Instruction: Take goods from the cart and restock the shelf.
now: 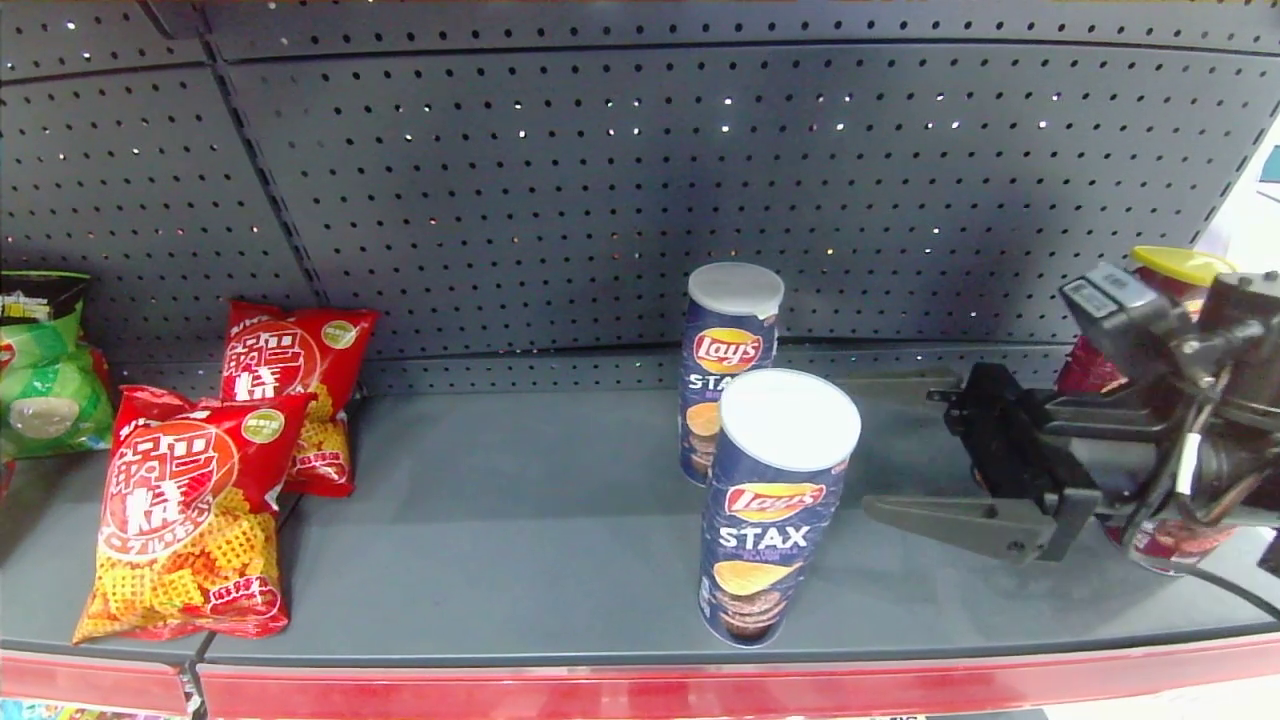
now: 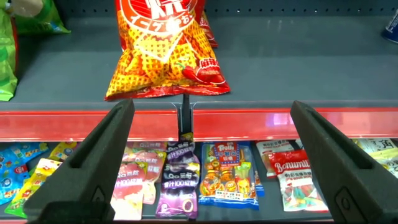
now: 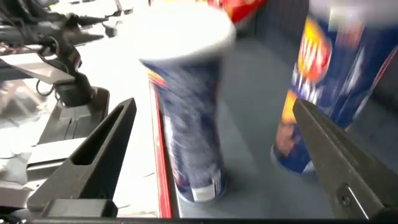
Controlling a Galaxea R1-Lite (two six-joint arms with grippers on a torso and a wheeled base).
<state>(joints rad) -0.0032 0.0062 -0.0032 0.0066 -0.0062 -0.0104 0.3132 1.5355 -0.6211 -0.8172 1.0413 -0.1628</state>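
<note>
On the grey shelf (image 1: 500, 520), two tall blue crisp cans stood upright in single file. The front can (image 1: 778, 510) stood near the red edge strip (image 1: 600, 685), and the rear can (image 1: 728, 370) just behind it, close to the perforated back panel (image 1: 600, 200). Both labels faced outward, as a shopper would want, and the file left bare shelf on either side for more stock.

The right gripper (image 1: 858, 443) hung just to the right of the front can, about level with its middle, jaws wide and holding nothing. A clear gap lay between the fingers and the can. From that pose I judged the front can to be already placed and released, with the jaws spread wide so the arm could back away without knocking it over.

The left gripper (image 2: 212, 106) sat low before the shelf's edge strip, jaws also wide and empty. It faced a red snack bag (image 2: 165, 50) standing upright near the edge, with packets of sweets (image 2: 230, 174) on the shelf below. It looked parked clear of the other arm's work.

Behind that red bag and slightly to the right, a second red bag (image 1: 300, 400) leaned on the back panel beside a green bag (image 1: 45, 380).
</note>
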